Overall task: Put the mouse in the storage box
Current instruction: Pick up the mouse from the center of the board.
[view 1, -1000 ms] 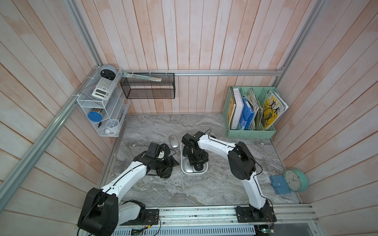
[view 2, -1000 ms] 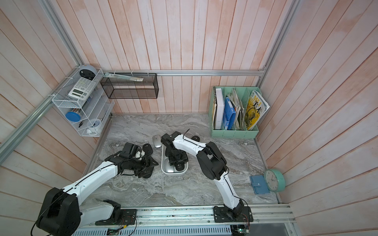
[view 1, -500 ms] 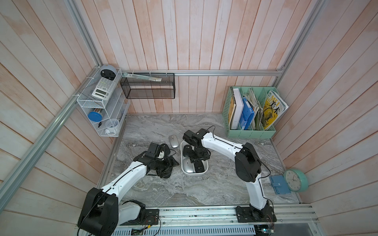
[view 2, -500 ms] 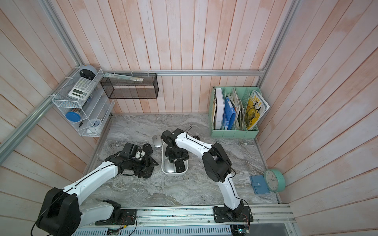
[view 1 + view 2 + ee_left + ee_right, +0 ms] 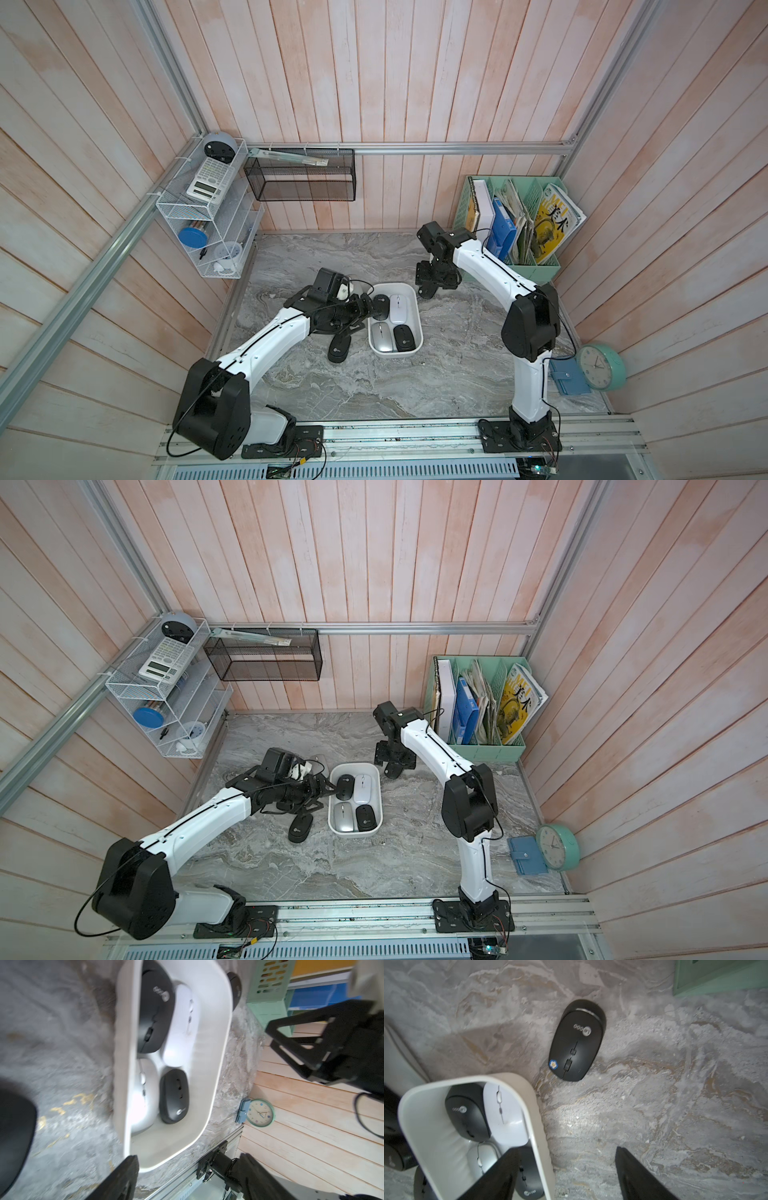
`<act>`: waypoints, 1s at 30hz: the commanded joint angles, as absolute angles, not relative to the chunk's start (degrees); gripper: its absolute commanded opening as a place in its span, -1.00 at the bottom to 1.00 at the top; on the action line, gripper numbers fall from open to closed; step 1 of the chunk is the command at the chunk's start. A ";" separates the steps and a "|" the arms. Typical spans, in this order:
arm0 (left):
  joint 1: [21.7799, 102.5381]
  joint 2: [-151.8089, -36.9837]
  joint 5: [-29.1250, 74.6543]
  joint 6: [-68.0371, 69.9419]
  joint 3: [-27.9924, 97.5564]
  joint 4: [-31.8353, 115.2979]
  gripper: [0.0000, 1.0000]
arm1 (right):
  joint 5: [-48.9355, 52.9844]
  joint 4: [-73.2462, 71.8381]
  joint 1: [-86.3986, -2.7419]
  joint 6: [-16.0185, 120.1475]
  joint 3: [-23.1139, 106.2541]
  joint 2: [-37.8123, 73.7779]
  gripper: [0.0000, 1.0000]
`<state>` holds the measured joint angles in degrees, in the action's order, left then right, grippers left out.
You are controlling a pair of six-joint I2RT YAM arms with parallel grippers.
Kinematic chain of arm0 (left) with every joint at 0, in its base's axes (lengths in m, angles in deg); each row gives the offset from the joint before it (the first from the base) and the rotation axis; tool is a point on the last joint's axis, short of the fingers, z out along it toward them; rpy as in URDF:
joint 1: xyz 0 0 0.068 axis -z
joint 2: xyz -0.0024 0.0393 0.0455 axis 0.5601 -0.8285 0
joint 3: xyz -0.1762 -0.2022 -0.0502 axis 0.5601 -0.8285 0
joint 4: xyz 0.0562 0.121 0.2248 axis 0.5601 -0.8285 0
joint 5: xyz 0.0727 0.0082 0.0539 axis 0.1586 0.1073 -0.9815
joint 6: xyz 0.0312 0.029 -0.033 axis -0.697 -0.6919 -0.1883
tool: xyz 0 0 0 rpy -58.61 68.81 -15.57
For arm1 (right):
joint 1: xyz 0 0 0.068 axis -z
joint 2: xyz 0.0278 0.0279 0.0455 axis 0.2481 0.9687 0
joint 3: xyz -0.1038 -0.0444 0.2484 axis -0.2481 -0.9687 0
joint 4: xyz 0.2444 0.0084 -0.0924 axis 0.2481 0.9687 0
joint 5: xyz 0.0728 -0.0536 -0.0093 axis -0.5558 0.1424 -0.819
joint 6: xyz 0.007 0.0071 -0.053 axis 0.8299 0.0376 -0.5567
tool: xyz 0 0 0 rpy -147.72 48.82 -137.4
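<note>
Squaring our open right gripper across the black mouse beside the storage box matters most. Our left gripper hangs open too.

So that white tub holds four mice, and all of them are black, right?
Not all of them are black. The storage box holds four mice, but only two are black mice; the others are a white mouse and a silver mouse, as both top views show.
</note>
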<state>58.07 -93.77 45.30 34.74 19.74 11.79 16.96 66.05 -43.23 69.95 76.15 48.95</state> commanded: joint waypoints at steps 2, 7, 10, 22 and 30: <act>58.14 -102.55 50.69 34.96 30.23 19.07 0.62 | 15.75 66.00 -41.70 69.13 82.37 54.83 0.62; 58.41 -114.55 53.31 35.12 43.70 18.71 0.62 | 15.45 68.73 -40.05 70.67 90.66 61.89 0.64; 58.63 -119.23 52.74 34.20 49.84 15.75 0.62 | 16.35 70.04 -39.24 72.23 93.74 64.94 0.64; 59.24 -118.73 50.05 34.61 47.85 15.31 0.62 | 14.79 65.64 -38.38 76.13 89.85 66.47 0.66; 59.46 -115.04 48.84 34.62 43.17 15.70 0.62 | 14.59 64.78 -38.44 77.67 88.68 67.97 0.66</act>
